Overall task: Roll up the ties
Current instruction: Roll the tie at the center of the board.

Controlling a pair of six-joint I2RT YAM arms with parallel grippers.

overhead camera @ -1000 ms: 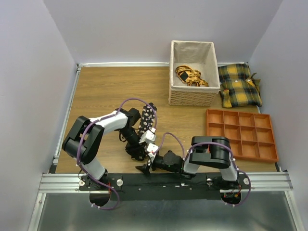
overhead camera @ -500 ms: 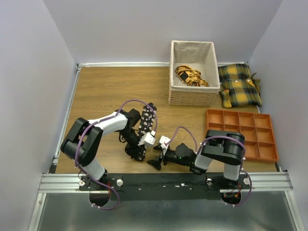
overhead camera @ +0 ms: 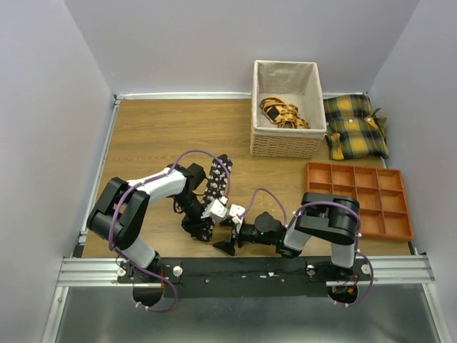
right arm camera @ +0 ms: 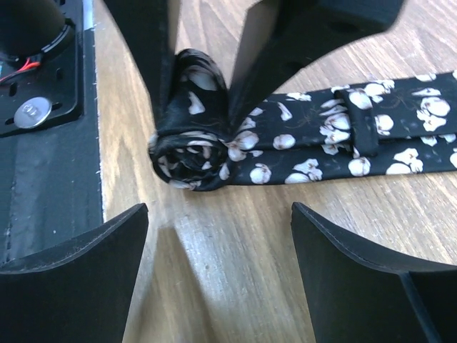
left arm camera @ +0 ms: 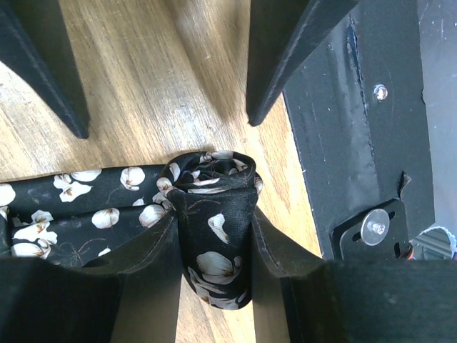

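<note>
A black tie with small white flowers lies on the wooden table, one end rolled into a coil (left arm camera: 213,187) and the rest a flat strip (left arm camera: 71,207). My left gripper (left arm camera: 214,246) is shut on the coil, one finger on each side. From the right wrist the coil (right arm camera: 187,146) sits under those left fingers (right arm camera: 153,50), and the strip (right arm camera: 357,139) runs off to the right. My right gripper (right arm camera: 221,271) is open, facing the coil, with bare wood between its fingers. From above, the strip (overhead camera: 218,179) leads down to the left gripper (overhead camera: 203,224), with the right gripper (overhead camera: 224,234) beside it.
A lined wicker basket (overhead camera: 285,143) at the back holds an orange-yellow patterned tie (overhead camera: 282,112). Plaid cushions (overhead camera: 355,127) lie to its right, and an orange compartment tray (overhead camera: 357,200) sits nearer. The black mounting rail (overhead camera: 243,270) runs close in front of the coil.
The right arm's elbow has swung to the right and its gripper has shifted a little right and up, still facing the coil. The left gripper keeps its hold and has barely moved.
</note>
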